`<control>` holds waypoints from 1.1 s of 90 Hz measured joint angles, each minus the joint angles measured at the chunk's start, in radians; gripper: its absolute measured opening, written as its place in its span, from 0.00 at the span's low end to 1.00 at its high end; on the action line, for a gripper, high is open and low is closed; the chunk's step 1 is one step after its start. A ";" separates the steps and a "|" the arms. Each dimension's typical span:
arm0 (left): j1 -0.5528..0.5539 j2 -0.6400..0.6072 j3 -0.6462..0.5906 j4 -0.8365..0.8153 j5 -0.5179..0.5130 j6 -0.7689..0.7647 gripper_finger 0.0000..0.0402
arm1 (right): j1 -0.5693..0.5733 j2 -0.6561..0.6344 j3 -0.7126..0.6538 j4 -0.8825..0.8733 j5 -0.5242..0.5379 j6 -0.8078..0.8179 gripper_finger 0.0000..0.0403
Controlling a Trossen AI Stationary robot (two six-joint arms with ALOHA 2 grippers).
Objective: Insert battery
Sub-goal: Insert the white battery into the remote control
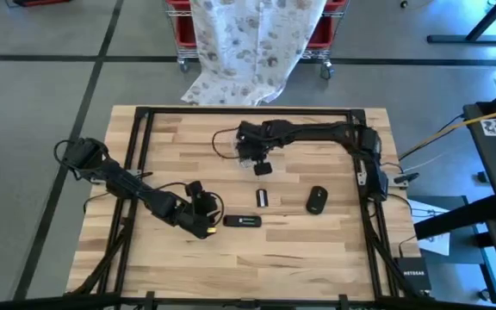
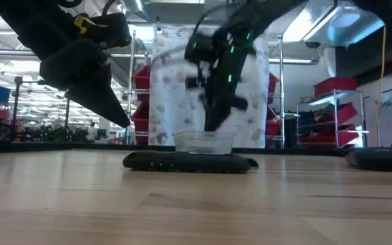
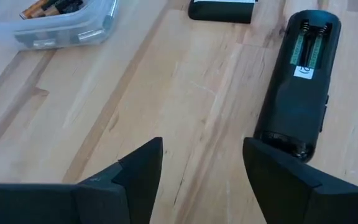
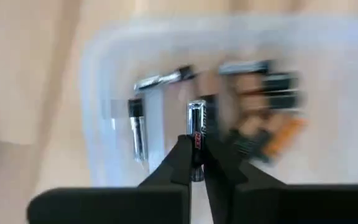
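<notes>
A black remote (image 1: 242, 221) lies on the table back up, its battery bay (image 3: 308, 43) open. Its loose black cover (image 1: 263, 197) lies beyond it. At the back stands a clear plastic tub (image 1: 250, 153) with several batteries (image 3: 48, 7). Above the tub my right gripper (image 1: 263, 167) hangs shut on one battery (image 4: 196, 127). My left gripper (image 1: 209, 217) stands open just left of the remote's end, low over the table, touching nothing; in the left wrist view (image 3: 201, 152) the remote (image 3: 297, 87) lies beside one finger. My right gripper pinches a single battery between its two fingertips (image 4: 182, 158), at the battery's nearer end (image 4: 196, 149). The fingers point down into the tub from above and run along the battery, whose silver free end (image 4: 196, 111) sticks out past the tips. Whether it touches the other batteries, I cannot tell.
A black computer mouse (image 1: 317, 200) lies right of the cover. A dark metal frame (image 1: 145, 113) runs round the tabletop. Bare wood lies in front of the remote, toward the near edge. Beyond the table hangs a patterned cloth (image 1: 248, 43) over red bins.
</notes>
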 joint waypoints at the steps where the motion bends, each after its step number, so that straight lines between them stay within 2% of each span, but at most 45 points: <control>1: 0.000 0.000 0.000 0.000 0.000 0.000 0.51 | 0.000 -0.007 0.000 -0.005 0.000 0.005 0.00; 17: -0.001 0.000 0.000 -0.001 0.000 -0.015 0.51 | 0.049 -0.112 -0.002 -0.090 -0.020 0.073 0.00; 34: -0.016 0.000 0.000 -0.002 -0.001 -0.032 0.51 | 0.193 -0.152 -0.032 -0.127 -0.228 0.207 0.00; 40: -0.026 0.000 0.000 -0.003 -0.001 -0.043 0.51 | 0.253 -0.153 -0.076 -0.071 -0.301 0.245 0.00; 46: -0.039 0.000 0.000 -0.003 -0.008 -0.049 0.51 | 0.309 -0.154 -0.139 0.036 -0.323 0.312 0.00; 60: -0.070 0.000 0.000 -0.001 -0.040 -0.065 0.51 | 0.415 -0.154 -0.291 0.357 -0.288 0.531 0.00; 70: -0.083 0.000 0.000 0.000 -0.064 -0.068 0.51 | 0.458 -0.150 -0.359 0.553 -0.201 0.662 0.01; 83: -0.089 0.000 0.000 0.007 -0.075 -0.068 0.51 | 0.491 -0.127 -0.408 0.615 -0.114 0.742 0.01; 99: -0.087 0.000 0.000 0.018 -0.075 -0.044 0.51 | 0.525 -0.126 -0.443 0.624 -0.006 0.753 0.01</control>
